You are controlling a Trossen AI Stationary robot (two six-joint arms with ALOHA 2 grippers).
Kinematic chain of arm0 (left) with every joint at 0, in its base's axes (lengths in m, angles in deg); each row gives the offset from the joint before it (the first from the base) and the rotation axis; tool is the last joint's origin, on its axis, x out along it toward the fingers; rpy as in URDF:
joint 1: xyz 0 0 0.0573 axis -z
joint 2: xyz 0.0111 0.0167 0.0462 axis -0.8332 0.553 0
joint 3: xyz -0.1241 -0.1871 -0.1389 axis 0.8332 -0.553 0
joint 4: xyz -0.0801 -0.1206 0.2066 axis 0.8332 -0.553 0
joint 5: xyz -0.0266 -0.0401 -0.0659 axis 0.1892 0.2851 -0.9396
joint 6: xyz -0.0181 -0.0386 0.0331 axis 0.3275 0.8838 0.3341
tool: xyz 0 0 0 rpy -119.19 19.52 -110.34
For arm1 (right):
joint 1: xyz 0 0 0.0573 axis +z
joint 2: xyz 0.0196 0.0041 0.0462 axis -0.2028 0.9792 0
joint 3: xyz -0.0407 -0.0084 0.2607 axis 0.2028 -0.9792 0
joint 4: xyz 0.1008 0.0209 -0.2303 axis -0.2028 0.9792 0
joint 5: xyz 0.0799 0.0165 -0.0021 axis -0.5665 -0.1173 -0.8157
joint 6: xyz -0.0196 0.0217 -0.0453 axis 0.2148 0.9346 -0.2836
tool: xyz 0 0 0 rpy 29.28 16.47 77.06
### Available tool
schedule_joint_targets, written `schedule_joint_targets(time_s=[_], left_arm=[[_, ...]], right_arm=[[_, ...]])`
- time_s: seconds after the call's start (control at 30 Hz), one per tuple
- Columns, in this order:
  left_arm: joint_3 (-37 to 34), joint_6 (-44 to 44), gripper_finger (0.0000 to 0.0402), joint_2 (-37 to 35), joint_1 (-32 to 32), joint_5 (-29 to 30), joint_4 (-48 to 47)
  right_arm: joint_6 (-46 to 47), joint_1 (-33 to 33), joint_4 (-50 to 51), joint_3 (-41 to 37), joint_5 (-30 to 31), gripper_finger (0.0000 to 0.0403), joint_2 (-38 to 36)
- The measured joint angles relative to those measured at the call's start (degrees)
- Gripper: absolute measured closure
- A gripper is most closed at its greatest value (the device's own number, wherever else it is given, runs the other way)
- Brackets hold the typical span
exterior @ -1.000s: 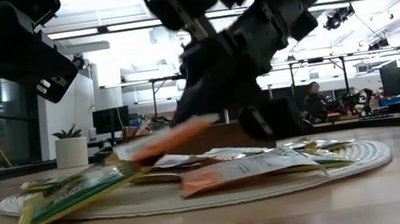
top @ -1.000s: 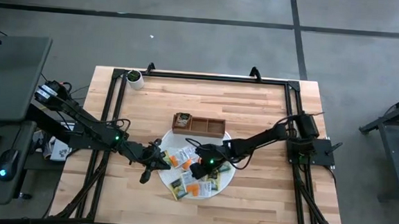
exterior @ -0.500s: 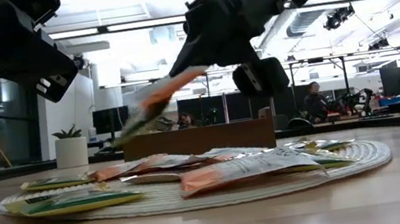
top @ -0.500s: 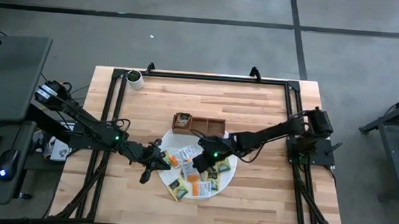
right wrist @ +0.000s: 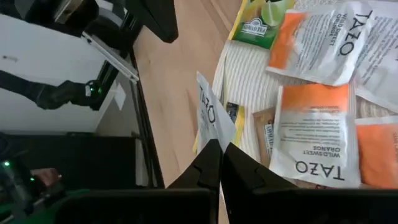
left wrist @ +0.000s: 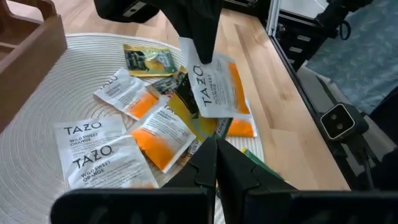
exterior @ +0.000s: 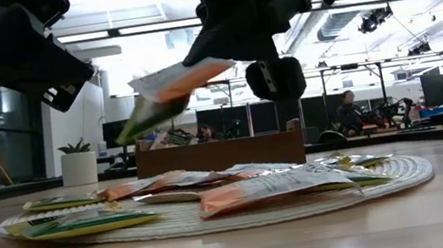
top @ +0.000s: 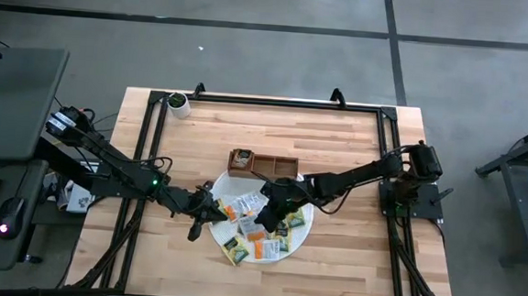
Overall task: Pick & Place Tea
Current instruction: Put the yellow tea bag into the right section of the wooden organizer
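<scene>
- Above the mat (top: 301,237), the right gripper (top: 262,214) hangs in the air with its fingers pinched on two packets at once: a white-and-orange packet (exterior: 169,81) and a green-and-yellow packet (exterior: 143,118) beneath it.
- Low view: both held packets are clear of the mat, tilted, the green one drooping lower.
- Left wrist view: the white-and-orange packet (left wrist: 214,87) hangs from the right gripper's fingers (left wrist: 198,31), printed face toward the camera.
- Right wrist view: the held packet (right wrist: 212,117) stands edge-on just ahead of the fingertips.
- On the mat, the remaining packets (top: 256,245) lie flat in a loose, partly overlapping scatter; orange-and-white ones (right wrist: 314,134) and green ones (right wrist: 262,17) are visible.
- Beside the mat's left edge, the left gripper (top: 197,229) hovers over the table (top: 355,154), fingers pressed together, holding nothing.
- Just behind the mat, the tray (top: 263,164) sits on the table; one end compartment holds some packets.
- Near the table's far left corner stands a white pot (top: 178,103).
</scene>
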Motion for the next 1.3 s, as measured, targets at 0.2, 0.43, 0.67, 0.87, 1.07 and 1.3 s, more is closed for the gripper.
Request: schedule_joint_targets(time_s=[0.2,0.43,0.67,0.87,1.07,1.3], left_arm=[[0.00,-1.39,0.0398,0.00,-0.02,1.98,-0.02],[0.00,-1.55,0.0332,0.00,-0.04,2.10,0.55],[-0.02,-3.09,0.0263,0.00,-0.04,1.35,5.08],[-0.02,-3.49,0.0255,0.00,-4.03,-3.57,9.49],[-0.02,-3.10,0.0255,0.00,-8.39,-10.44,10.15],[-0.02,-3.05,0.0255,0.00,-9.89,-12.01,9.99]], right_arm=[[-2.71,0.00,-2.22,0.02,-1.89,0.0403,-0.02],[-5.25,0.00,-3.56,0.09,-2.37,0.0403,-0.95],[-7.93,-0.04,-3.41,0.11,-0.92,0.0403,-3.82],[-9.08,-0.07,-3.34,0.11,-0.45,0.0402,-4.42],[-9.48,-0.07,-3.32,0.11,-0.43,0.0402,-4.46],[-9.62,-0.07,-3.37,0.11,-0.45,0.0402,-4.55]])
